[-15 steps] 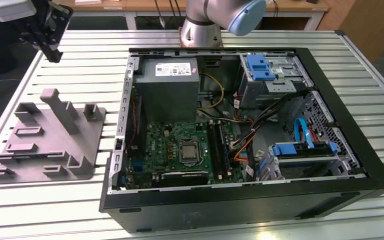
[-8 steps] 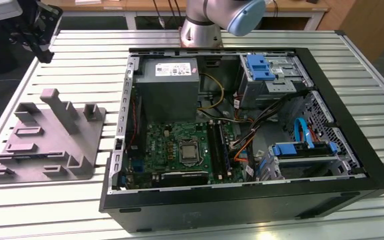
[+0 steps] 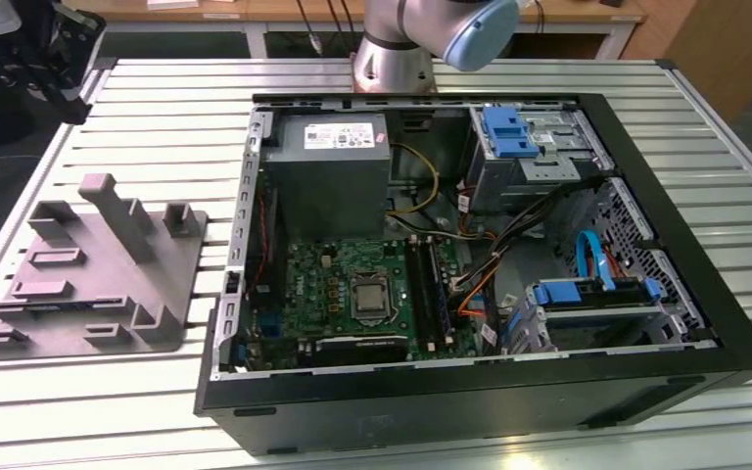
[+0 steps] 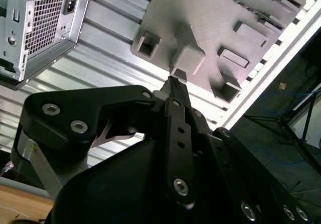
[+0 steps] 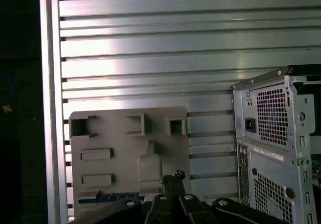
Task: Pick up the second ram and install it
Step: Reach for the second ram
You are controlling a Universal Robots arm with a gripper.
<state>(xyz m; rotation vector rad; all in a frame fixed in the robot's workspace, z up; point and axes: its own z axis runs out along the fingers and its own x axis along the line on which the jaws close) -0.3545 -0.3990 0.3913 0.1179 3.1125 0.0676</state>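
Grey plastic forms the tray [image 3: 167, 264] lying on the slatted table [image 3: 154, 108] beside the open computer case [image 3: 481, 401]. Its slots and posts look meant to stand parts on edge, where fingers can get at them. The second ram [image 5: 108, 199] sits in a slot along one edge of that tray, a thin bluish-dark strip in the first wrist view. The gripper [image 4: 173, 83] hangs above the tray with its fingers together and empty, pointing toward a raised block [image 4: 188, 61], clear of the ram.
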